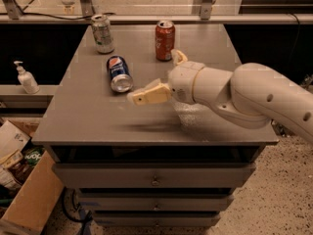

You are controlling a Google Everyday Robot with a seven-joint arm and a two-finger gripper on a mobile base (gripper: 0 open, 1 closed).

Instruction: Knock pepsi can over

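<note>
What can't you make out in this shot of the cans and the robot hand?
1. Camera view: whether the hand, over the table just right of the lying pepsi can, touches it; the angle hides any gap.
2. Arm: cut off by the right edge.
3. Silver can: label too small to read.

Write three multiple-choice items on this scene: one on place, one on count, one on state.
1. Where is the pepsi can? A in a drawer; B on the floor; C on the table.
2. How many cans are on the table? A two; B three; C five.
3. The pepsi can is: A on its side; B upright; C crushed flat.
Key: 1 C, it rests on the grey top near the gripper, which hovers over the table; 2 B, pepsi, orange-red can, silver-grey can; 3 A, its silver end faces the camera.
</note>
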